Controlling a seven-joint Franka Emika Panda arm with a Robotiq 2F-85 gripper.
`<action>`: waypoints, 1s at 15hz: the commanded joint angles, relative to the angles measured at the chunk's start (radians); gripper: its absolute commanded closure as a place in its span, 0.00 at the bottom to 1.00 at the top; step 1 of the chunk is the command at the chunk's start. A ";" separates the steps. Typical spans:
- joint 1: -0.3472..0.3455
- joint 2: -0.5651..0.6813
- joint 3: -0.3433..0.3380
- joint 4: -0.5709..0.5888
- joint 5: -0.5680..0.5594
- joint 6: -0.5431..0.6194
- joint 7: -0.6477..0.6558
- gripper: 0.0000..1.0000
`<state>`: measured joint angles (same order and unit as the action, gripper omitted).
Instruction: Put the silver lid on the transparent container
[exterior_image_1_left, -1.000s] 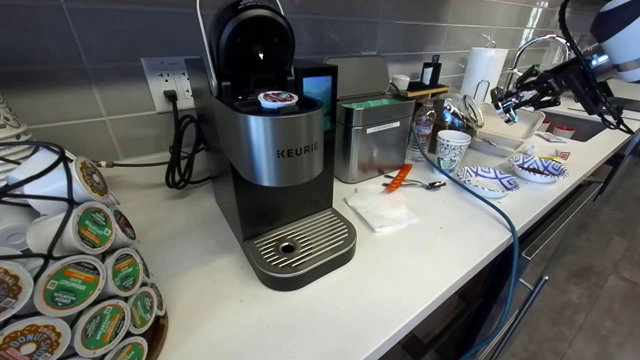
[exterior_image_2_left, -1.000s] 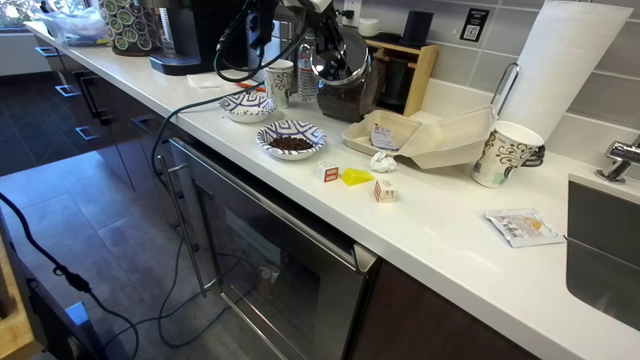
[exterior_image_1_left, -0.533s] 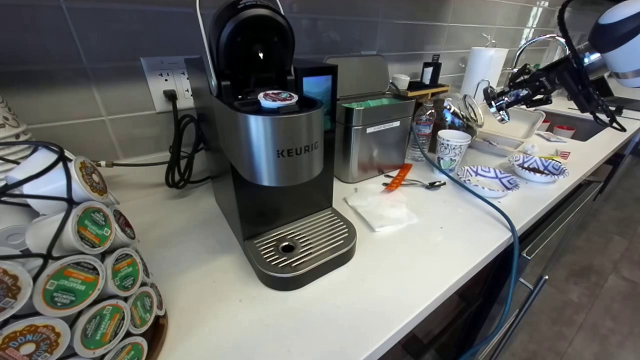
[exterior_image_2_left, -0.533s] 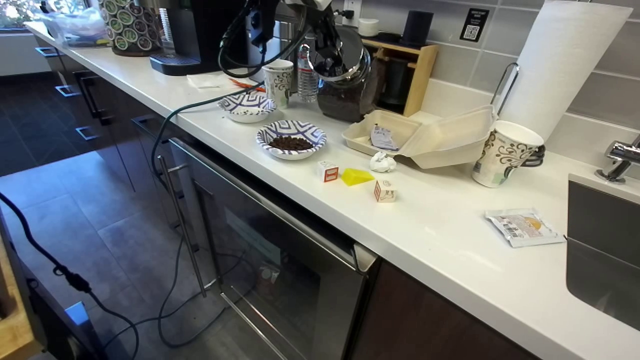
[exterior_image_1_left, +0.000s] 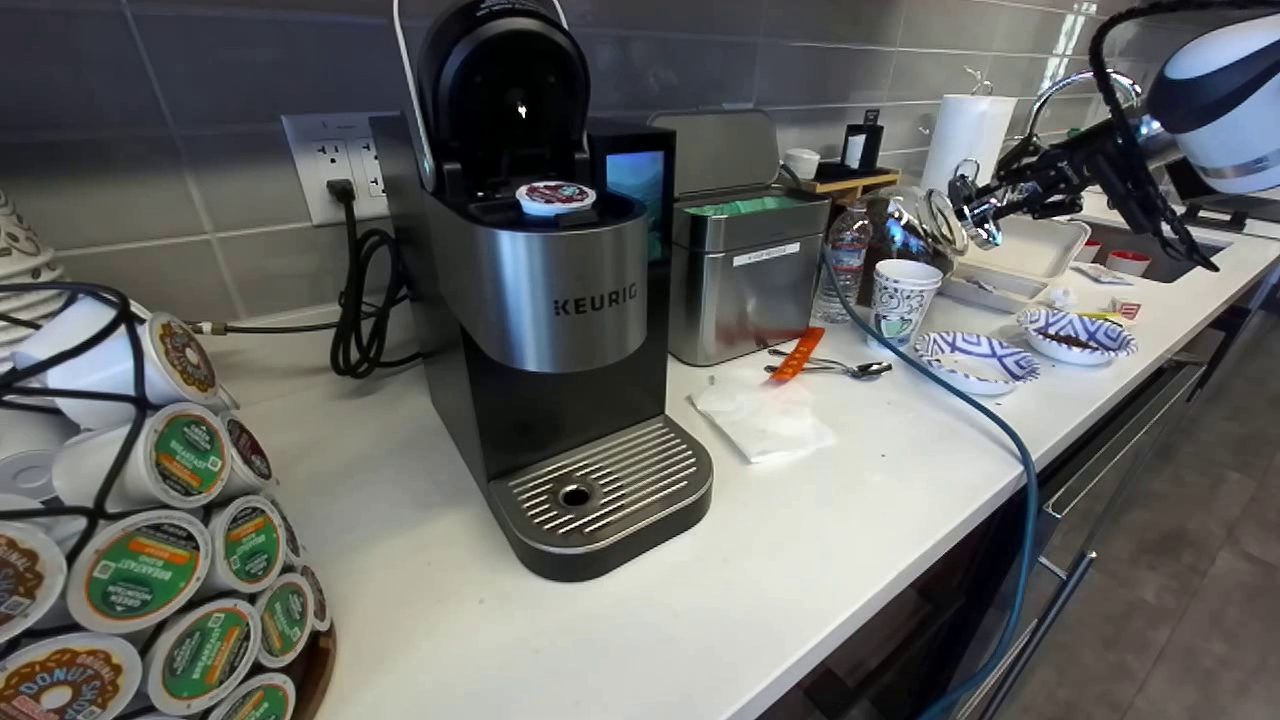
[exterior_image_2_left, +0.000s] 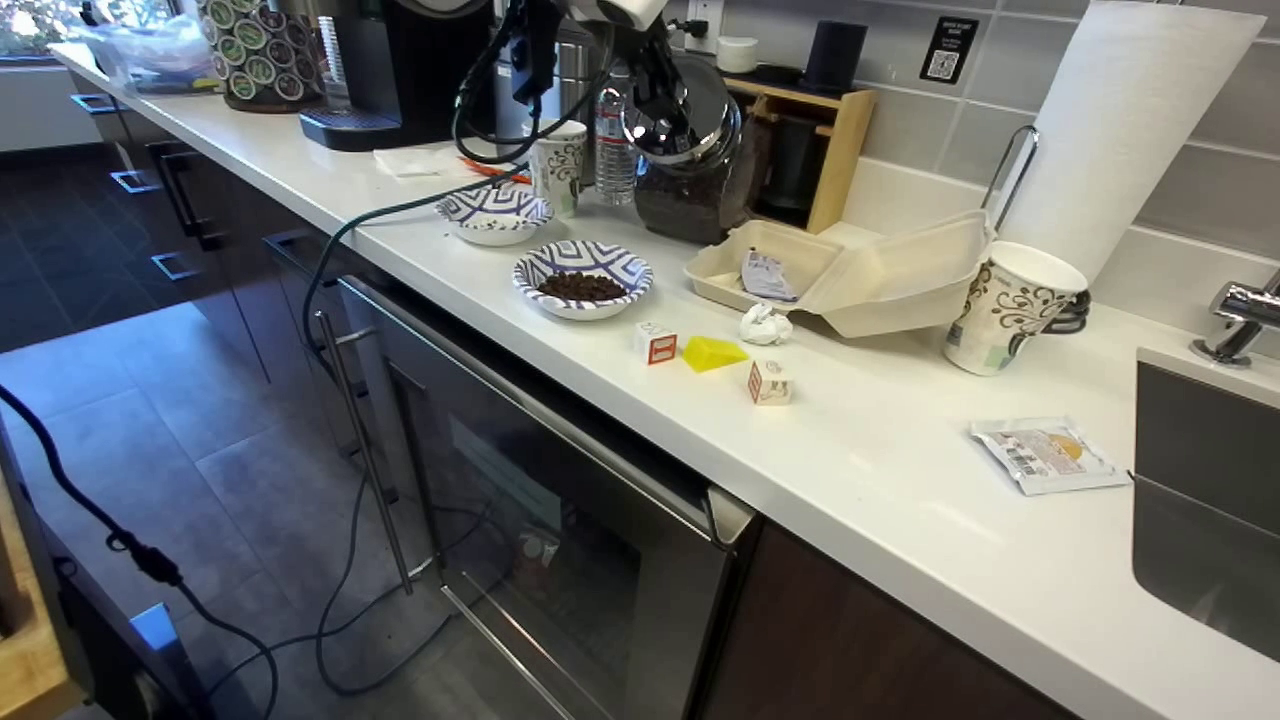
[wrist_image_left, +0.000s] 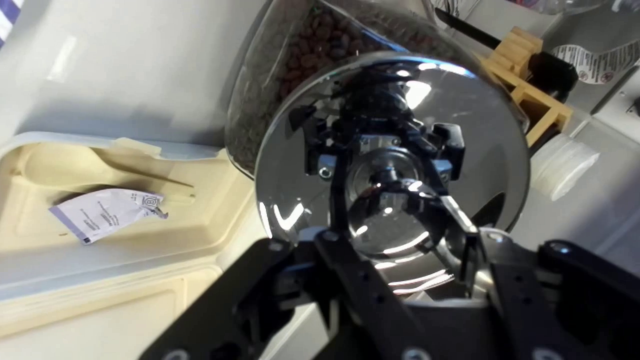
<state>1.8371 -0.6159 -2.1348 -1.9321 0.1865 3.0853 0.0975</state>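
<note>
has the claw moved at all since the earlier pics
Yes: in an exterior view the claw has shifted left, closer to the glass jar, which stands where it did.

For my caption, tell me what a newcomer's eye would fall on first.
Probably the shiny silver lid, in front of the gripper at the middle of the wrist view. Next, likely, the big coffee maker, left of centre in an exterior view. Then perhaps the yellow block on the counter.
</note>
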 joint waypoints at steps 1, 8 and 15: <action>0.058 -0.032 -0.048 0.041 -0.041 0.023 0.045 0.79; 0.048 -0.014 -0.046 0.034 -0.044 0.002 0.047 0.79; 0.069 -0.025 -0.062 0.054 -0.062 -0.017 0.046 0.79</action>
<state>1.8950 -0.6240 -2.1852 -1.8966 0.1617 3.0860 0.1190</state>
